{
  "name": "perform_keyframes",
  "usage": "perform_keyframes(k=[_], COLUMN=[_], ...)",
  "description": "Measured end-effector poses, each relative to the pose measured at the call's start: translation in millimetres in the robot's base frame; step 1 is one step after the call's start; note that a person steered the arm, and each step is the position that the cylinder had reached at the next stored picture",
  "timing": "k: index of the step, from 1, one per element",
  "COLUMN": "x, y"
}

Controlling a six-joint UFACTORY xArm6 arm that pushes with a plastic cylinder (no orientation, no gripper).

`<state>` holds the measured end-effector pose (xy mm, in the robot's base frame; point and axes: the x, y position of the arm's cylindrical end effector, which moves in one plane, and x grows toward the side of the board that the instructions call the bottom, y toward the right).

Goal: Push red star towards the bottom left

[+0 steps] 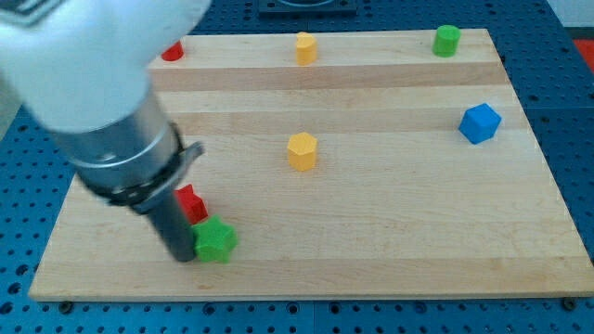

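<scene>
nearing the goal: you are seeing the red star (190, 202) sitting bottom left beside my tip (184, 257) and the green star (215, 241); no claw is showing, so i cannot tell its state.

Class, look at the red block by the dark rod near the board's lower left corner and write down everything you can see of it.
Only part of the red block shows; the dark rod hides its left side, so its star shape cannot be confirmed. It looks like glossy, solid-coloured plastic and lies flat on the wooden board, in the view's lower left. The green star sits just below and right of it, close or touching. My tip rests below the red block, against the green star's left side.
</scene>
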<state>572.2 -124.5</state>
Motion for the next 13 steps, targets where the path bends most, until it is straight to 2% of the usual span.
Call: perform_keyframes(k=[2,3,4,8,9,11,13], x=[-30,-57,-69,-43,-41,-71,-65], y=[93,91,68,-64,-81,-93,-148])
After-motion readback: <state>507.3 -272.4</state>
